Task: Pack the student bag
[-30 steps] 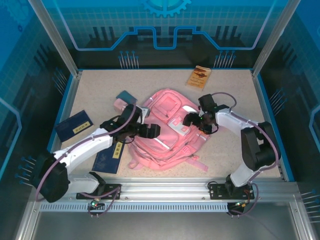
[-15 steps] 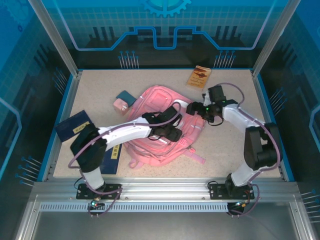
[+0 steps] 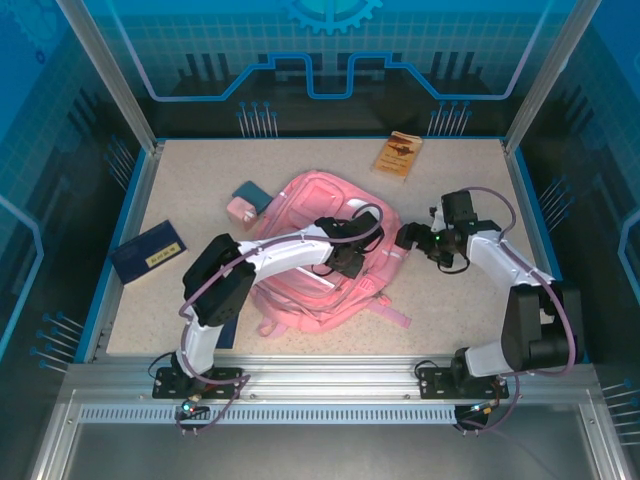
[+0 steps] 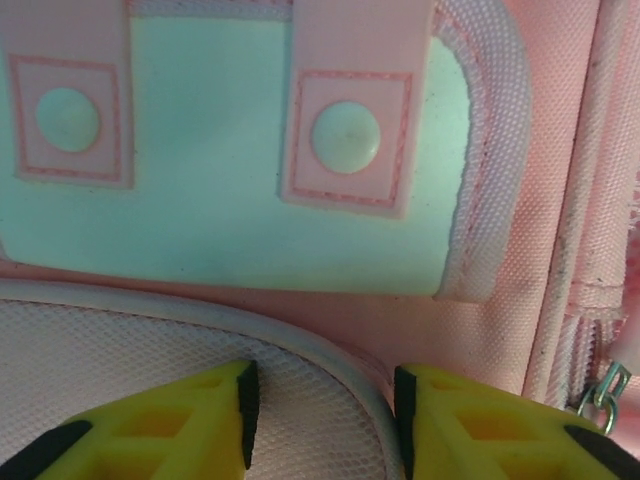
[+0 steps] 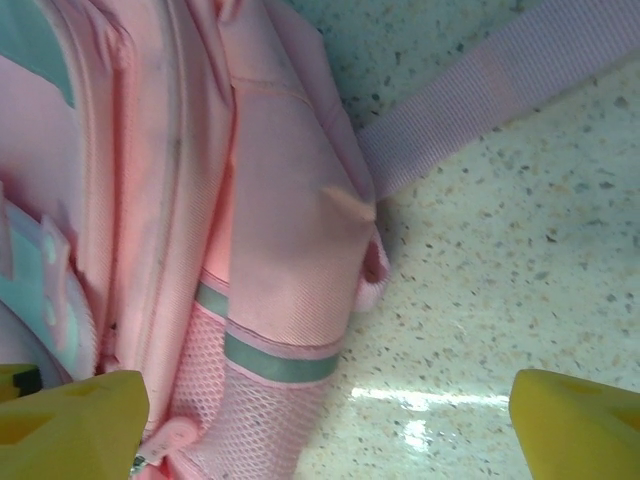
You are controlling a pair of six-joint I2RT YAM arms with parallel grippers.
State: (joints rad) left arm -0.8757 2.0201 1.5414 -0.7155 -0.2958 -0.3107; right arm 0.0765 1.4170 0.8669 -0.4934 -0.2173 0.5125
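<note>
Got the student bag [image 3: 305, 205] lying flat mid-desk: soft pink woven fabric, lumpy rounded outline. Seeing a speckled beige stone-look finish on the desk [image 3: 190, 185] (glossy enough to throw a glare spot in the right wrist view).

Reading the left end effector [image 3: 350, 262] down on the bag's middle, with its arm laid across the pink fabric. Narrow gap between the yellow fingers [image 4: 180, 430], with open-weave mesh and a white piped rim [image 4: 300, 350] between the pads. Noting flat, unbunched mesh in that gap, so no pinch visible. Just past it, spotting a smooth pale mint-white patch [image 4: 230, 220] with a rounded corner, overlapped by two pink rubbery tabs [image 4: 345, 110], each stitched in a square around a round stud. Also a small metal zip pull [image 4: 603, 392] at lower right.

Placing the right end effector [image 3: 412, 238] just beside the bag's right side, spread wide (yellow fingertips at the far edges of its wrist view). Seeing there a mesh side pocket [image 5: 250, 430] with a grey band, and a flat webbing strap [image 5: 500, 85] running off over the desk.

Elsewhere: brown booklet [image 3: 398, 153] near the far edge, dark blue flat book [image 3: 148, 250] at left, small pink block [image 3: 240, 209] next to a teal one [image 3: 253, 191] by the bag's upper left.
</note>
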